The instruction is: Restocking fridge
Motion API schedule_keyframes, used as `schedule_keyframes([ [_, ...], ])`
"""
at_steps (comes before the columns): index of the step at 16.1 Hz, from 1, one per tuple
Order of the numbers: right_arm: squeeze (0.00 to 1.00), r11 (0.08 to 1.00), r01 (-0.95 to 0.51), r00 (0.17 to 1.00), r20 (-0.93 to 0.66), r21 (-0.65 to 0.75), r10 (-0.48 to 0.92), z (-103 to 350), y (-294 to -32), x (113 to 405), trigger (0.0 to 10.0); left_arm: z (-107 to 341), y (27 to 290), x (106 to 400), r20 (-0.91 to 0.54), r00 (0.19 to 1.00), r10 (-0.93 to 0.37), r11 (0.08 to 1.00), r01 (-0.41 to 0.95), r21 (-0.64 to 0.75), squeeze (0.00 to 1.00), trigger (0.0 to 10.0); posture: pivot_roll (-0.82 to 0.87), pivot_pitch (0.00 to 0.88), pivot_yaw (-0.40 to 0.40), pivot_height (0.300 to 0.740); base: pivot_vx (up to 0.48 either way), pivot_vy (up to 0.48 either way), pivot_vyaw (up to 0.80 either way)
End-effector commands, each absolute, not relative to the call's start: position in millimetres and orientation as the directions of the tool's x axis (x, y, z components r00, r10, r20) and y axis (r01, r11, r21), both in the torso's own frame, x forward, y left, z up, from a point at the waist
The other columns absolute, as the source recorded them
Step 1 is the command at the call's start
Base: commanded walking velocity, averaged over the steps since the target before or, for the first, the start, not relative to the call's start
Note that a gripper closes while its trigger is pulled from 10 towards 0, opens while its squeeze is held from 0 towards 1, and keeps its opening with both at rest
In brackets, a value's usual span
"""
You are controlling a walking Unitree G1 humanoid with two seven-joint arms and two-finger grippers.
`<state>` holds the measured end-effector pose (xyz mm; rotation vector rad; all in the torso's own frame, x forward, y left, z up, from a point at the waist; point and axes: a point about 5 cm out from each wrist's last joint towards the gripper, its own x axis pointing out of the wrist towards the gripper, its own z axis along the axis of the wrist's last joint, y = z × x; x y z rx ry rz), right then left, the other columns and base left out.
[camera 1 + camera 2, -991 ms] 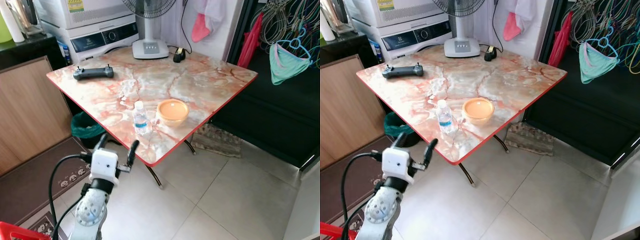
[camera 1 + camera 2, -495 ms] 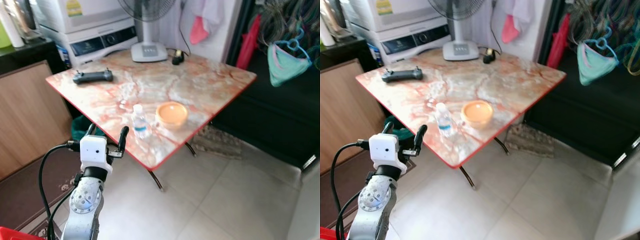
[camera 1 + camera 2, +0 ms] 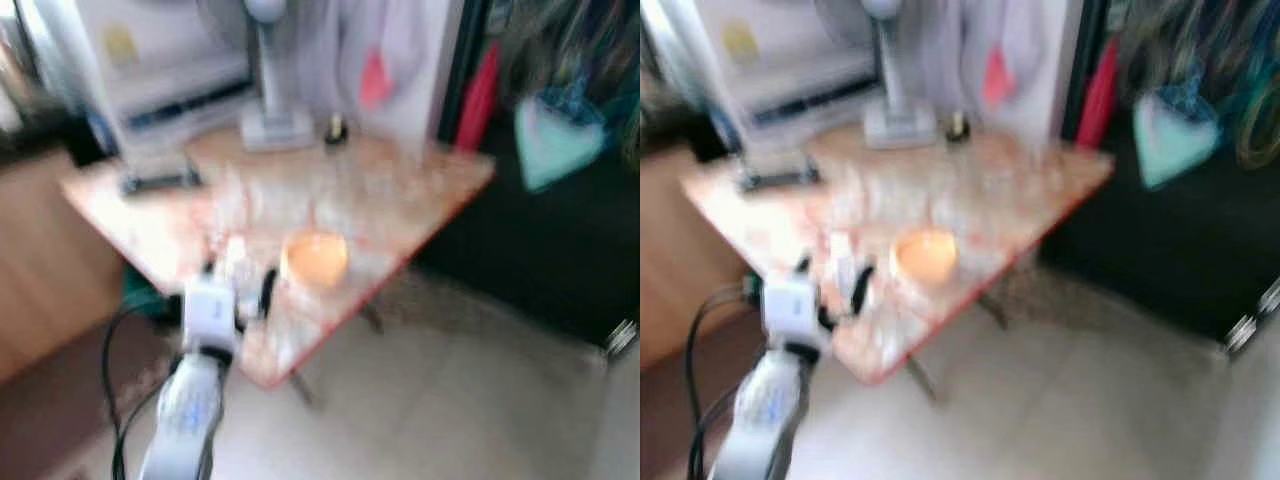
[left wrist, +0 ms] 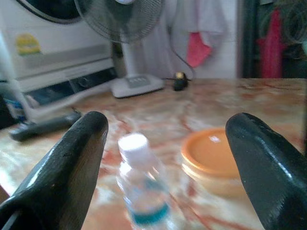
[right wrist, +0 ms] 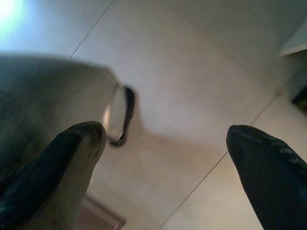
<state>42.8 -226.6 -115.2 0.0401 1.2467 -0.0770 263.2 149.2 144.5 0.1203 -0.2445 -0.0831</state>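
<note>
Both head views are blurred. The left end effector (image 3: 240, 288) is raised at the near left edge of the pink and cream marbled surface with a red rim (image 3: 400, 190), its two long black fingers (image 4: 67, 167) spread wide apart and gripping nothing. In the left wrist view a small clear plastic water bottle with a white cap and a blue label (image 4: 141, 184) stands upright between the two fingers, a little beyond them and touching neither. In the head views the bottle (image 3: 235, 262) sits near the near left edge of the surface, just past the fingertips.

Just to the right of the bottle sits a round orange container with a flat orange lid (image 4: 213, 155), close beside it but apart. At the far left of the surface lies a dark, elongated handheld controller (image 3: 158, 181). At the far side stands the white base and pole of a pedestal fan (image 4: 136, 84), with a small dark object (image 4: 180, 82) next to it on the right. Behind the surface is a white appliance with a dark control strip (image 4: 57, 62), and pink and white cloth (image 4: 199, 45) hangs on the far wall. A turquoise garment (image 3: 555, 140) hangs against the dark area at the right.

The right end effector (image 5: 163, 158) hangs over the pale tiled floor (image 5: 192, 76), its fingers wide apart and empty.
</note>
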Motion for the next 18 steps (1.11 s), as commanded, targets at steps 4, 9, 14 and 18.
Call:
schedule_keyframes([
  [4, 0.00, 1.000, 0.025, 0.351, -0.936, 0.017, 0.007, -114.7, -217.6, 58.9, 10.0, 153.5, 162.5, 263.2, 0.260, 0.965, -0.043, 0.989, 0.005, 0.147, 0.00, 10.0, 0.14, 0.000, -0.008, 0.740, 0.336, 0.000, 0.00],
  [9, 0.00, 1.000, 0.020, 0.352, -0.936, 0.024, 0.016, -114.6, -217.5, 59.2, 10.0, 162.6, 165.3, 260.4, 0.305, 0.952, -0.004, 0.986, -0.047, 0.161, 0.00, 10.0, 0.15, 0.000, -0.019, 0.740, 0.177, 0.000, 0.60],
  [14, 0.00, 1.000, 0.017, 0.356, -0.934, 0.024, 0.017, -114.3, -218.0, 59.4, 10.0, 193.1, 160.3, 264.2, 0.365, 0.930, -0.038, 0.976, -0.044, 0.213, 0.00, 10.0, 0.17, 0.000, -0.028, 0.740, 0.000, 0.000, 0.00],
  [18, 0.00, 1.000, 0.005, 0.353, -0.935, 0.025, 0.022, -114.5, -216.9, 60.3, 10.0, 230.8, 157.9, 274.4, 0.334, 0.936, -0.110, 0.969, 0.026, 0.245, 0.00, 10.0, 0.17, 0.000, -0.028, 0.740, 0.000, 0.000, 0.00],
])
